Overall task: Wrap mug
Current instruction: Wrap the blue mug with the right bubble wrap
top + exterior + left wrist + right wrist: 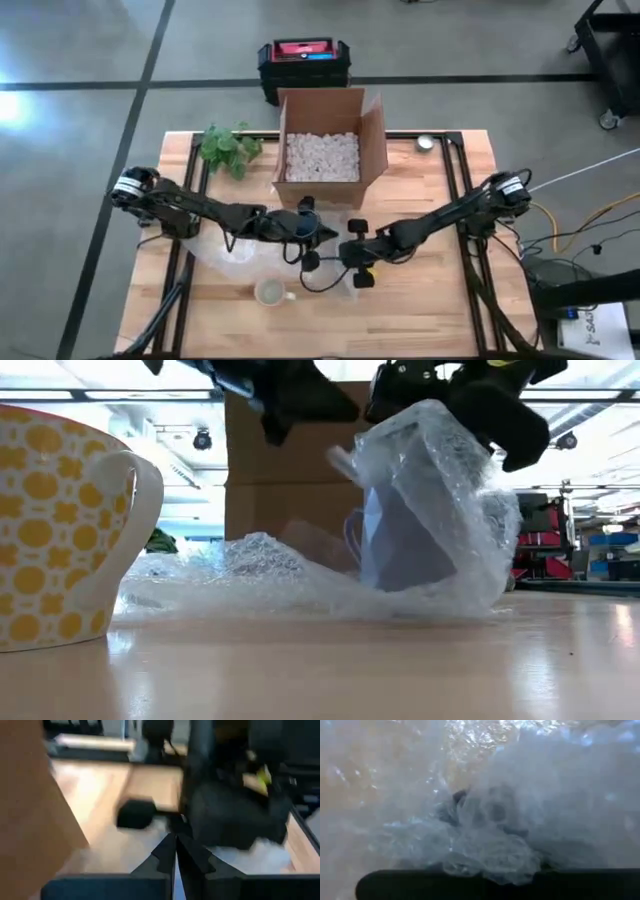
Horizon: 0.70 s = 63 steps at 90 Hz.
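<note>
Nearest the front edge of the wooden table (420,310), left of centre, a yellow-patterned mug (60,525) stands upright and bare, handle to the right. Behind it a sheet of bubble wrap (300,585) lies flat on the left and rises at the right over a second, pale mug (405,545), which stands upright inside the folds.

Right gripper (358,262) is at table centre, just above that bundle, with bubble wrap bunched against its fingers; whether they pinch it cannot be told.

Left gripper (175,857) is just left of it, fingertips pressed together, nothing between them.

Farther back, an open cardboard box (375,140) holds white packing fill (322,156); a green plant (228,148) sits to its left.
</note>
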{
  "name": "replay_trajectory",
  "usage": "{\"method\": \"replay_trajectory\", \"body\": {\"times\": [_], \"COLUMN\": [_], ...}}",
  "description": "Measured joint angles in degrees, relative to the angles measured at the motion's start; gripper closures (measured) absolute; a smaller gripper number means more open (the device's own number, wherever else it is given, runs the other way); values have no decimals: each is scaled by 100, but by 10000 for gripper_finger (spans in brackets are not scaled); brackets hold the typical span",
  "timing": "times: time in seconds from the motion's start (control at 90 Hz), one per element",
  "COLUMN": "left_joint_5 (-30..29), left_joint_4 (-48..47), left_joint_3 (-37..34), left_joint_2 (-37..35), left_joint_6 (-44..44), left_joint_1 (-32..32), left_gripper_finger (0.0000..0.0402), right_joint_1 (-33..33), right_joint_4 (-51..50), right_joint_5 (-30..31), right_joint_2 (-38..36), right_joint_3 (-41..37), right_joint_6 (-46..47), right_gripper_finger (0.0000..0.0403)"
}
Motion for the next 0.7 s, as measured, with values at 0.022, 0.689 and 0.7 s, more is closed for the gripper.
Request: {"method": "replay_trajectory", "body": {"times": [0.022,0.689,0.7], "left_joint_5": [23,361,361], "left_joint_4": [58,589,588], "left_joint_3": [0,-13,-13], "left_joint_2": [74,1227,1227], "left_joint_6": [-27,-241,-240], "left_joint_1": [15,24,24], "left_gripper_finger": [400,400,400], "right_joint_1": [0,0,-1], "right_joint_4": [-5,-1174,-1221], "right_joint_5": [4,32,35], "right_joint_2": [-12,-273,-280], "right_joint_3": [-2,1163,1181], "right_joint_6": [1,164,181], "right_gripper_finger": [403,398,397]}}
